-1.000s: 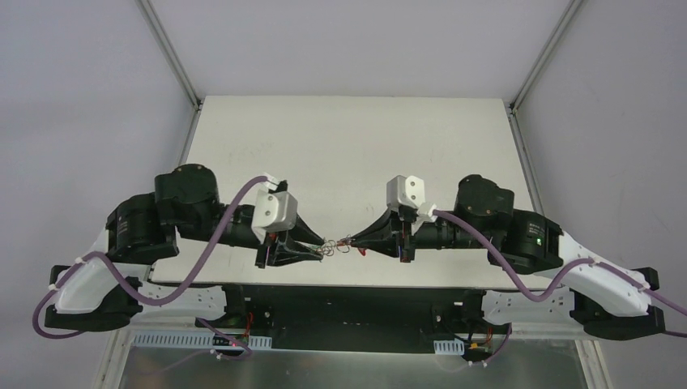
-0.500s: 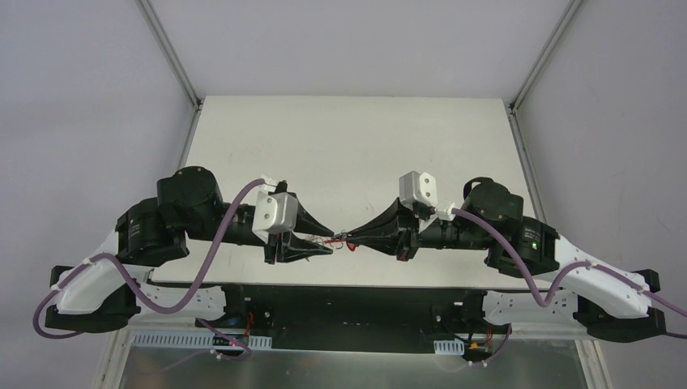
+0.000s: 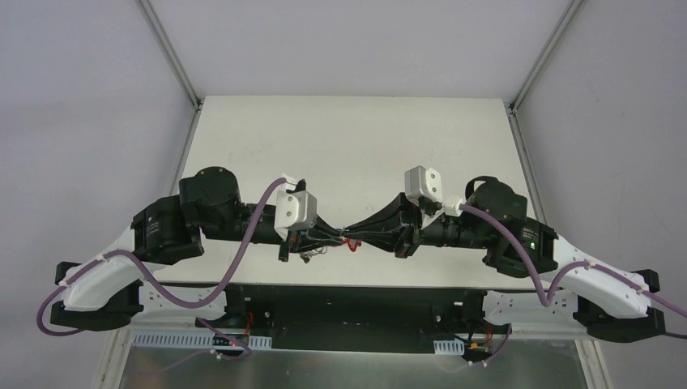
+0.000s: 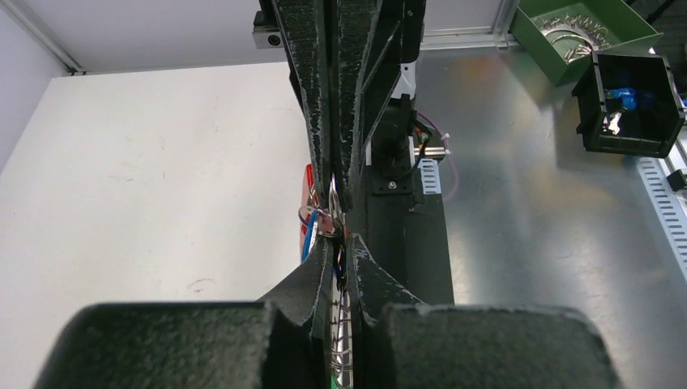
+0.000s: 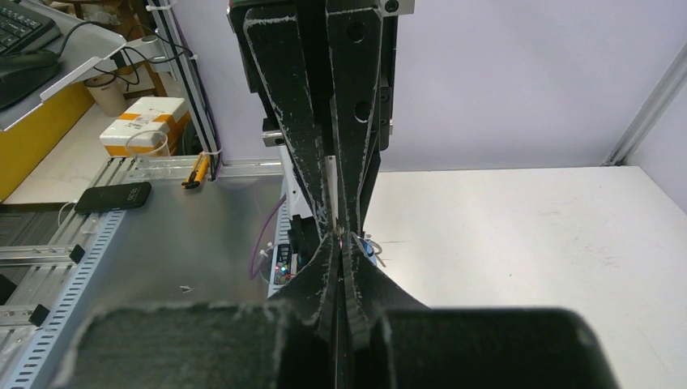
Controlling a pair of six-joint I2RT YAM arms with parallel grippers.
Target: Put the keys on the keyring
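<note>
Keyring (image 4: 320, 220) aloft between left tool (image 4: 342, 247) and right tool (image 5: 339, 247), tip to tip, each closed tight on it.

The table (image 3: 348, 138) is off-white, the cables (image 3: 243, 243) purple; the keyring (image 4: 310, 180) has a red clip and silver rings, a key (image 4: 307, 241) bright blue, a far-right bin (image 4: 567, 61) green

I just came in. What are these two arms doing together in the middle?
The left gripper and the right gripper meet tip to tip above the near part of the table. Both are shut on the keyring, held between them. Its red clip and a blue key hang just beside the grip. Whether the key is threaded on yet, I cannot tell.
</note>
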